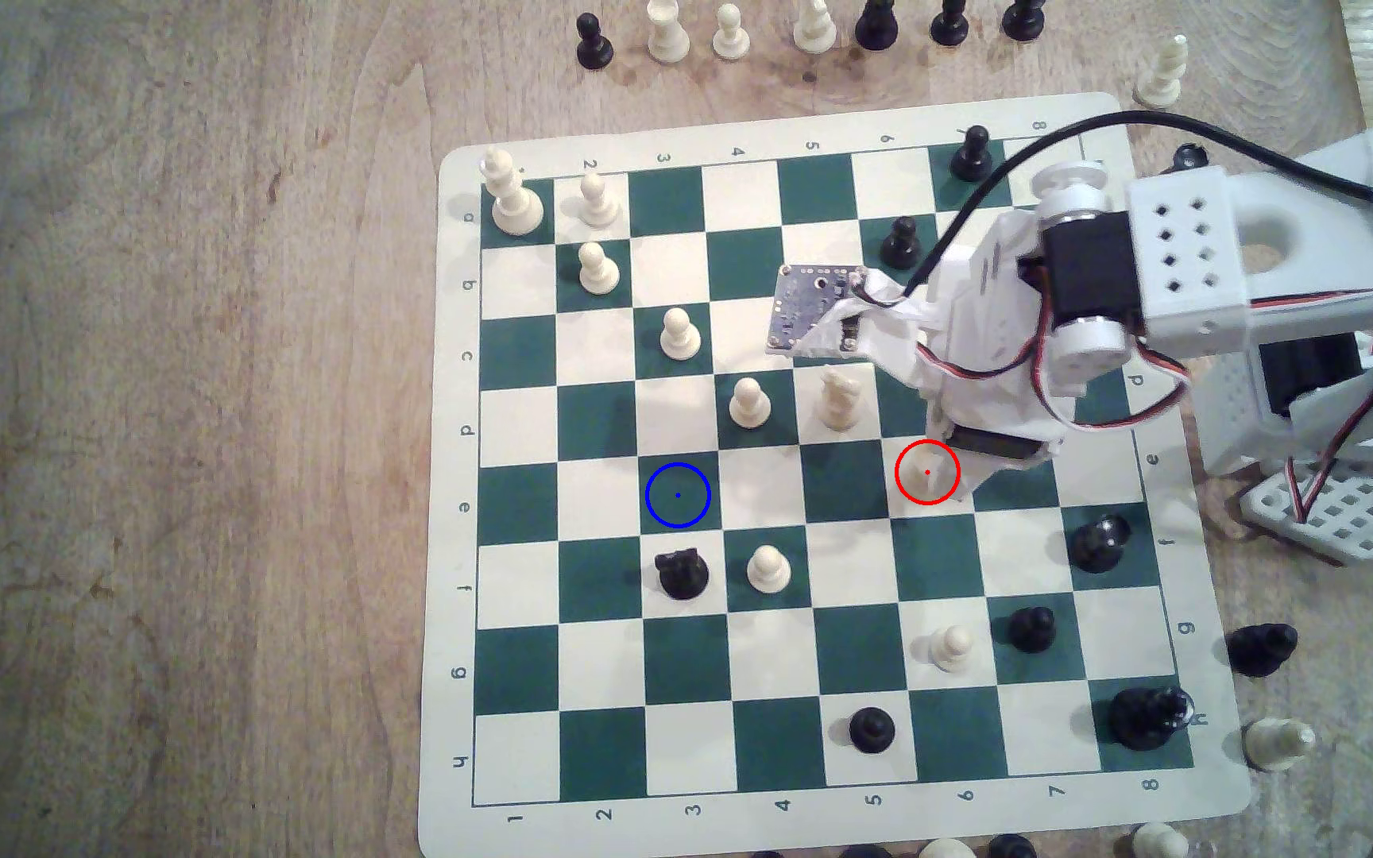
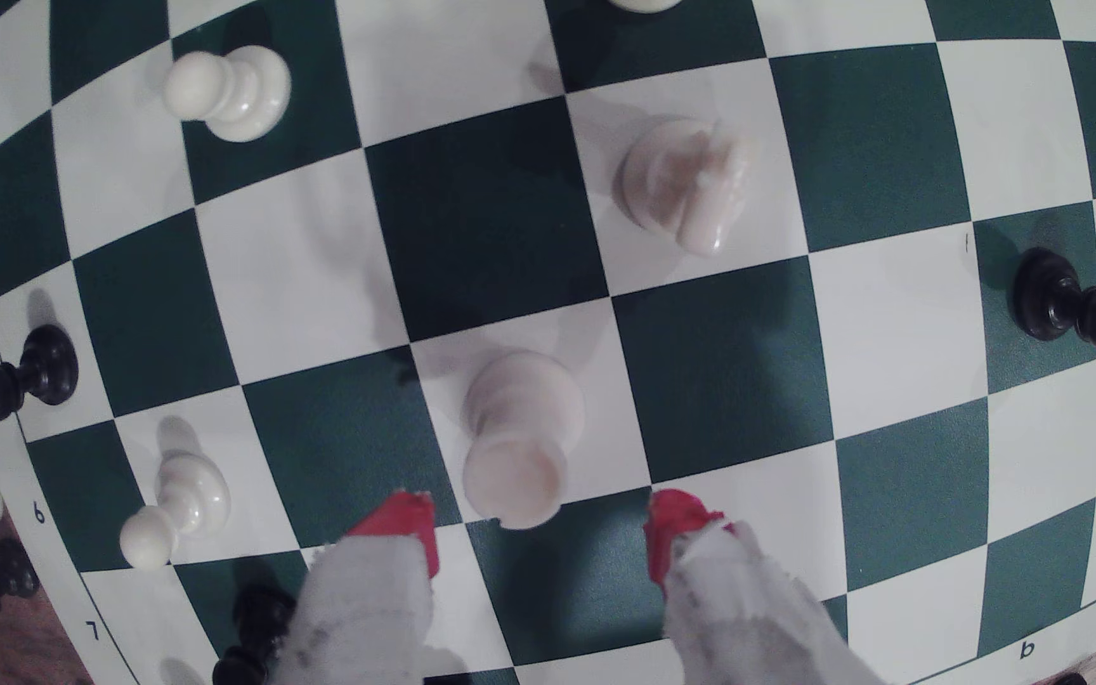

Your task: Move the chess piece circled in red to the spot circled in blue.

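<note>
End effector [image 2: 542, 537] spread wide, tips either side of the rook [image 2: 519, 438] on its red-ringed cream square, not touching. Risk: off-centre closing tips it, or carry clips knight [image 2: 680, 181] before blue-ringed square [image 1: 677, 495].

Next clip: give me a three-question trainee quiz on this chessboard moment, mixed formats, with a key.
1. True or false: the gripper is shut on the cream rook.
2. The blue-ringed square is: A) cream B) dark green C) occupied.
3. Fill in: in the exterior view, the piece directly below the blue-ringed square is a black ____.

Key: 1 false, the red-tipped fingers stand apart either side of the rook. 2 B. 3 knight.
</note>
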You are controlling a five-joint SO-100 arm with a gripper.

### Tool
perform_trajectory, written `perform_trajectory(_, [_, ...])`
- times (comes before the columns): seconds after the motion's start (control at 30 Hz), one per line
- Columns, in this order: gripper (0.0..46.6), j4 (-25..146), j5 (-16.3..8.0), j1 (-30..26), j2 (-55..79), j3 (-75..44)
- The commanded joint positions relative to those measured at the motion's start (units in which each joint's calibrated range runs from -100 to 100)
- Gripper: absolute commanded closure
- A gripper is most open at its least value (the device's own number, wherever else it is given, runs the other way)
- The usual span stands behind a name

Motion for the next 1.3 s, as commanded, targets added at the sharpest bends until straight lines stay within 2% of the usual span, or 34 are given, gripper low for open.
perform_trajectory(0.0, [26.9,-0.5,0.2,-0.4,0.2,-3.0])
perform_trajectory(0.13, [26.9,-2.5,0.3,-0.2,1.8,-3.3])
perform_trajectory(0.33, [30.1,-3.5,-0.2,-2.4,6.1,-5.2])
perform_trajectory(1.0, [32.0,-5.1,-0.3,-2.1,8.7,-7.2])
perform_trajectory(1.13, [35.2,-5.0,-0.3,-2.3,9.2,-7.8])
perform_trajectory(1.27, [35.9,-4.5,-0.2,-2.4,9.2,-7.9])
